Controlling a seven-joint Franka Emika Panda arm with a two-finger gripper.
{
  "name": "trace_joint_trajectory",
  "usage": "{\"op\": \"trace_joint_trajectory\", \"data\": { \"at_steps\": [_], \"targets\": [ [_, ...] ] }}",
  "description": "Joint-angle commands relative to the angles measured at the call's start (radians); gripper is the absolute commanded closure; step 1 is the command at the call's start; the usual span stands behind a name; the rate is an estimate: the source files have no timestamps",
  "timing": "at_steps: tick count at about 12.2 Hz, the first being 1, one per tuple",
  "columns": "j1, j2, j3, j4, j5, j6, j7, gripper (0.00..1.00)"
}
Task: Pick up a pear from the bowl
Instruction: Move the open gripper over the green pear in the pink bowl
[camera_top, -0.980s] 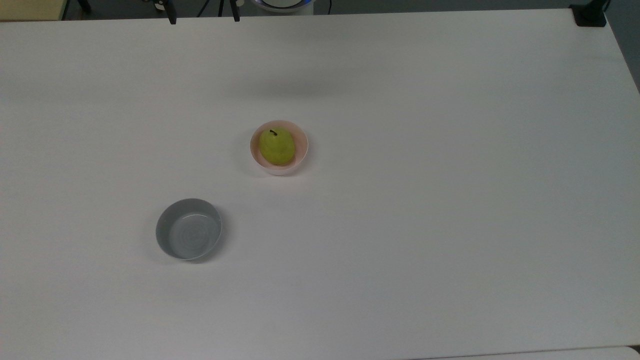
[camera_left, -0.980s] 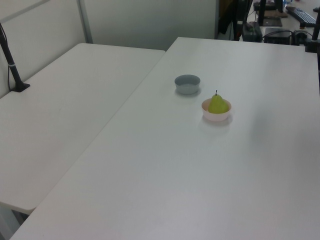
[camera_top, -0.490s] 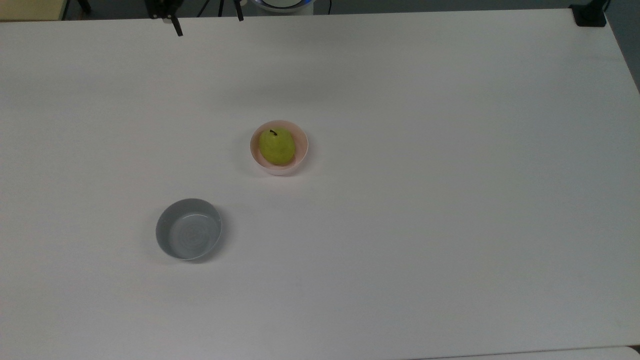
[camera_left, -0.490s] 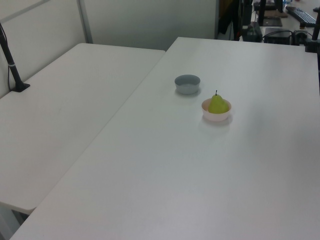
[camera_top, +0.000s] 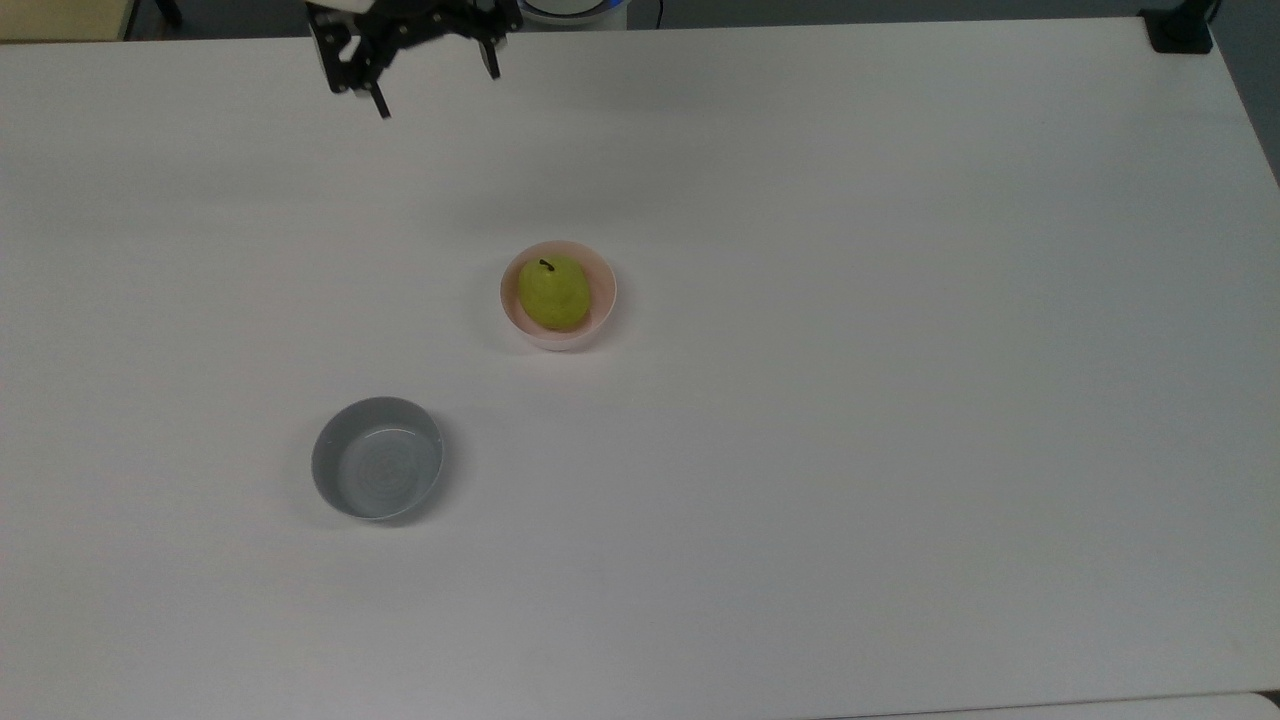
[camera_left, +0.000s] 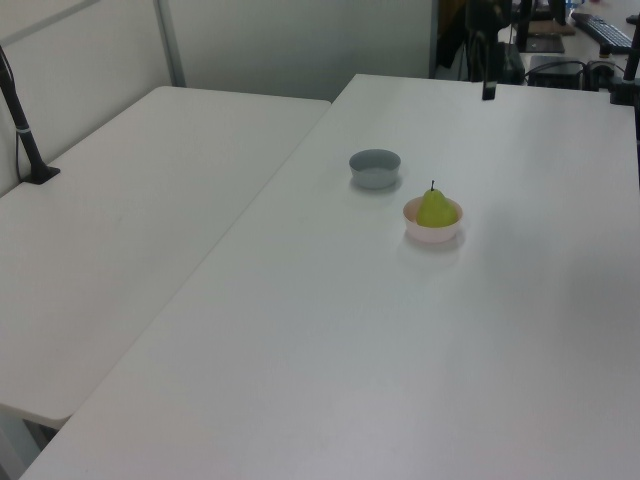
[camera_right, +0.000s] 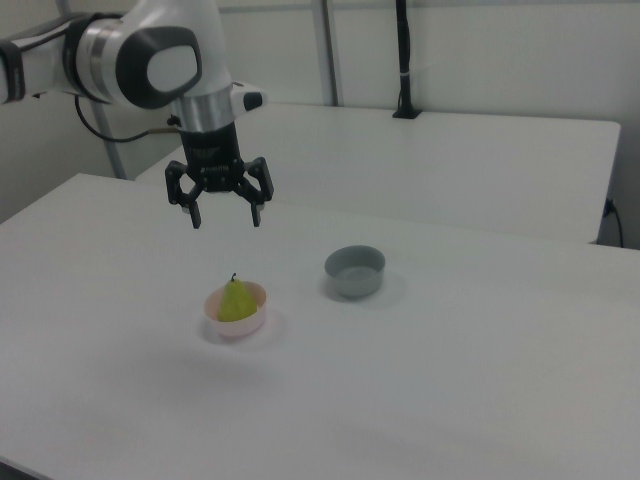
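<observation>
Right view: gripper (camera_right: 225, 216) spread open, empty, high above table (camera_right: 480, 380). Pear (camera_right: 236, 300) upright in pink bowl (camera_right: 236, 317), mid-table, well off edges. Risks: fingers clipping rim, tipping bowl; round pear slipping.

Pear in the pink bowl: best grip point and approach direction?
Probably from straight above, fingers closing on the pear across its wide lower body, just above the pink bowl's rim. It stands upright with its stem up, and the rim rings its base, so a sideways approach looks blocked. The gripper is open and hangs above the table, apart from the pear.
</observation>
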Motion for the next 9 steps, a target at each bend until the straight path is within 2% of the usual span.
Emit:
{"op": "trace_joint_trajectory", "data": {
  "at_steps": [1,3,6,9],
  "targets": [
    [0.026,-0.015,0.004,-0.154,0.076,0.208,0.040,0.00],
    [0.048,0.002,0.009,-0.193,0.076,0.246,0.059,0.00],
    [0.068,0.074,0.034,-0.212,0.076,0.318,0.089,0.00],
    [0.108,0.160,0.034,-0.218,0.053,0.418,0.128,0.00]
  ]
}}
